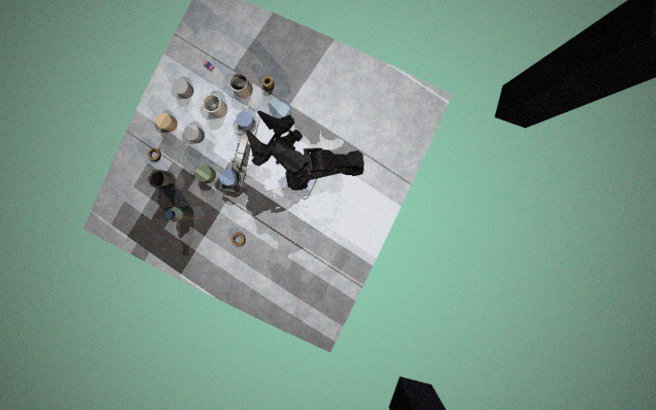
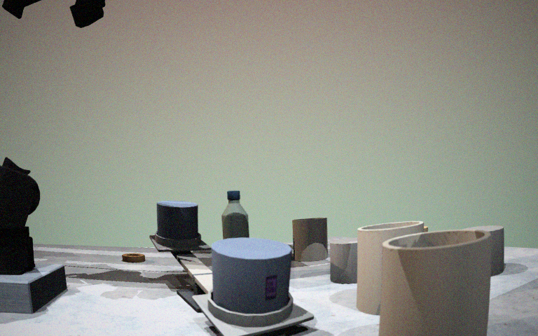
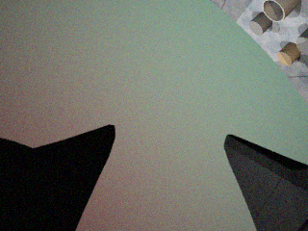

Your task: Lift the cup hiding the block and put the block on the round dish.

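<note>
Two identical blue cups stand upside down on the end plates of the small balance (image 1: 241, 154) (image 2: 198, 273). One cup (image 1: 245, 119) (image 2: 251, 273) is nearest in the exterior view and has a small purple patch on its side. The other cup (image 1: 228, 177) (image 2: 176, 220) stands at the far end. No block shows. A pale blue round dish (image 1: 280, 107) lies beside the first cup, partly hidden by my arm. My gripper (image 1: 256, 125) (image 2: 51, 8) (image 3: 171, 137) is open and empty, held high above the table near the first cup and the dish.
Several beige and grey cylinders and open tubes (image 1: 214, 104) (image 2: 434, 283) (image 3: 283, 2) crowd the side beyond the balance. A bottle (image 1: 173, 213) (image 2: 235, 218), a dark tube (image 1: 161, 178), brown rings (image 1: 237, 238) (image 2: 133, 257) and a small red-blue piece (image 1: 208, 65) lie around. The arm's base (image 2: 31, 289) stands beside the balance.
</note>
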Robot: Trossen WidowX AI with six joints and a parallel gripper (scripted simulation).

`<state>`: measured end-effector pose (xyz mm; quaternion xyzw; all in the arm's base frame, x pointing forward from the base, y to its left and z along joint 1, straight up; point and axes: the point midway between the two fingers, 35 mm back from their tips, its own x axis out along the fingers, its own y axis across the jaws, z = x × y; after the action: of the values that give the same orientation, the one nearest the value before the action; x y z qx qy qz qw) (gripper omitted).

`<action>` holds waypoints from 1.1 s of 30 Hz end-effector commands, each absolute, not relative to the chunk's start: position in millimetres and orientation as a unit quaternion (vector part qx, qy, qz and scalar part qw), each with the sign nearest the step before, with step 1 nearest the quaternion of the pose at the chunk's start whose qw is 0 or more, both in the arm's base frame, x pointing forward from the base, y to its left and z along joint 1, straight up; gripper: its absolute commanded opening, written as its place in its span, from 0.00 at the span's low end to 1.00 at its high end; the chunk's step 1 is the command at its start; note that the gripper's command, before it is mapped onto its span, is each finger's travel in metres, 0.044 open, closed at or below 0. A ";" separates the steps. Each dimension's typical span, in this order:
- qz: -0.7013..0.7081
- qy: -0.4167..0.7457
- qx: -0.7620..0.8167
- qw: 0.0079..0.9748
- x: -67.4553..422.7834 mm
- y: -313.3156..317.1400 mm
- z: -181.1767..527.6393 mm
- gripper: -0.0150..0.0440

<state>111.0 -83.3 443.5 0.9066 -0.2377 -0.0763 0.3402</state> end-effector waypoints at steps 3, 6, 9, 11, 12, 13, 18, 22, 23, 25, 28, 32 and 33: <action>-0.085 -0.232 0.898 0.363 113.0 -81.5 441.4 1.00; -0.101 -0.221 0.880 0.407 117.1 -78.0 436.8 1.00; -0.117 -0.208 0.861 0.450 121.1 -74.8 432.0 1.00; -0.128 -0.199 0.846 0.478 123.8 -72.8 428.5 1.00; -0.133 -0.194 0.839 0.491 125.2 -71.9 426.8 1.00; -0.139 -0.189 0.831 0.505 126.5 -71.0 424.9 1.00; -0.164 -0.161 0.789 0.569 133.1 -66.8 415.4 1.00; -0.183 -0.137 0.753 0.617 139.0 -64.0 407.4 1.00; -0.188 -0.131 0.743 0.629 140.7 -63.4 405.4 1.00; -0.198 -0.118 0.723 0.652 144.0 -62.3 401.2 1.00; -0.211 -0.098 0.692 0.684 148.8 -61.0 394.8 1.00; -0.226 -0.067 0.648 0.724 154.1 -59.4 385.3 1.00; -0.229 -0.059 0.637 0.734 155.2 -59.1 382.8 1.00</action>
<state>150.4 -60.4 393.2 0.6664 -0.0840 -0.2167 0.7084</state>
